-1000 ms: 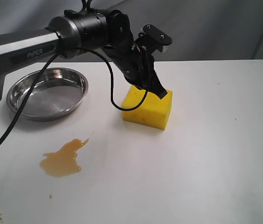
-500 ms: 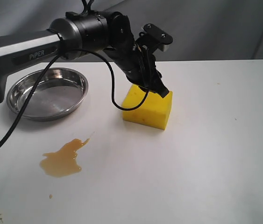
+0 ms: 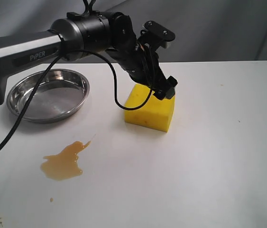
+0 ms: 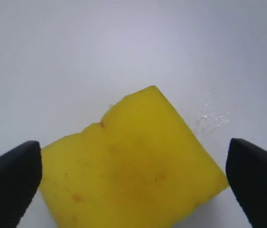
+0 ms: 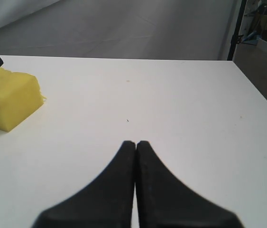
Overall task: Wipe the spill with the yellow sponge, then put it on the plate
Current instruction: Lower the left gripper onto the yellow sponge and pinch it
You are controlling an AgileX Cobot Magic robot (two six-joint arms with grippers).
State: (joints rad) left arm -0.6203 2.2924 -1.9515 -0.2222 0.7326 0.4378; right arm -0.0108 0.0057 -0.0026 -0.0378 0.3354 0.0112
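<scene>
- Two grippers are showing. We're seeing the left gripper [image 4: 133,187] w/ its jaws spread wide. One fingertip [image 4: 10,183] is sitting on each side of the yellow sponge [image 4: 133,156], but still above it, so it's gripping nothing.
- In the ext. view it's hanging just over the sponge's top, toward the right end.
- The right gripper [image 5: 136,147] is sitting w/ fingers pressed together, holding nothing, over bare table [image 5: 195,109], well apart from the sponge.
- The sponge is lying flat approx. mid-table, nearer the far edge, w/ a notch showing along one side.
- The plate [image 3: 48,118] is resting near the table's far-left corner, apart from the sponge.
- The spill [image 3: 64,161] is pooling amber-brown between the plate and the near edge, on the left. Its thin tail is pointing toward the far edge.
</scene>
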